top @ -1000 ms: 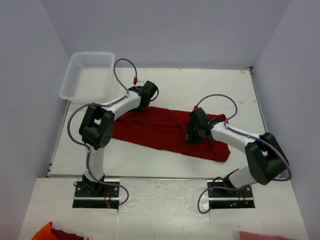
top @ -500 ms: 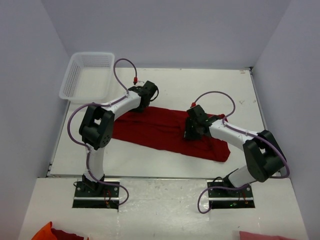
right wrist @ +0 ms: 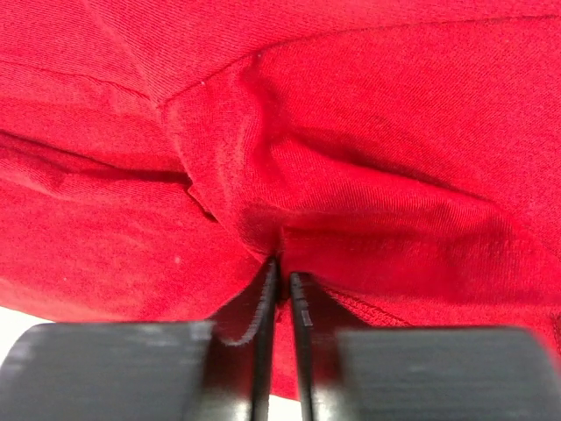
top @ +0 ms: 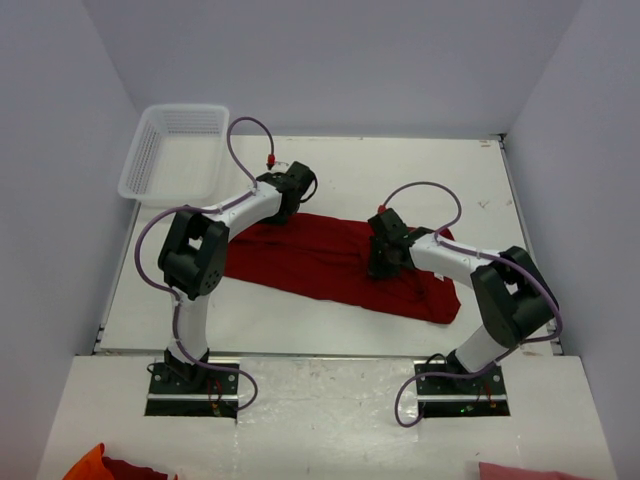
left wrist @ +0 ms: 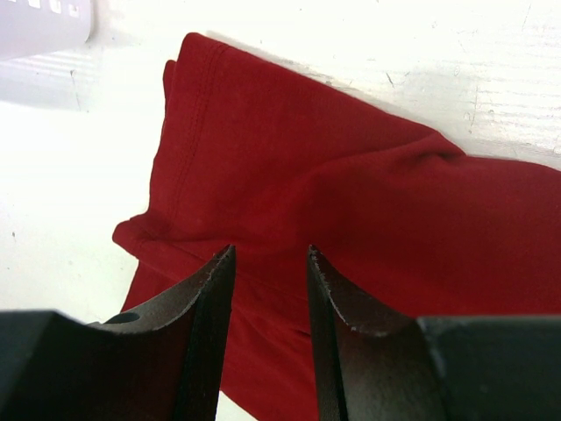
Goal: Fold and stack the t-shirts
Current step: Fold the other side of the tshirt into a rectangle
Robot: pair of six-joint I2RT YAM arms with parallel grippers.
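A dark red t-shirt (top: 320, 258) lies spread as a long band across the middle of the white table. My left gripper (top: 292, 192) hovers over its far left end, jaws open and empty, with a sleeve (left wrist: 210, 132) below in the left wrist view. My right gripper (top: 383, 262) is on the shirt's right half, shut on a pinched fold of the red cloth (right wrist: 282, 237), which bunches up between the jaws in the right wrist view. A small white label shows near the shirt's right end.
A white plastic mesh basket (top: 175, 152) stands at the table's far left corner. Purple cables loop over both arms. Bits of orange and red cloth (top: 105, 465) and pink cloth (top: 525, 470) lie at the bottom edge, off the table.
My right gripper has closed on a fold of the shirt. The left arm has not moved.
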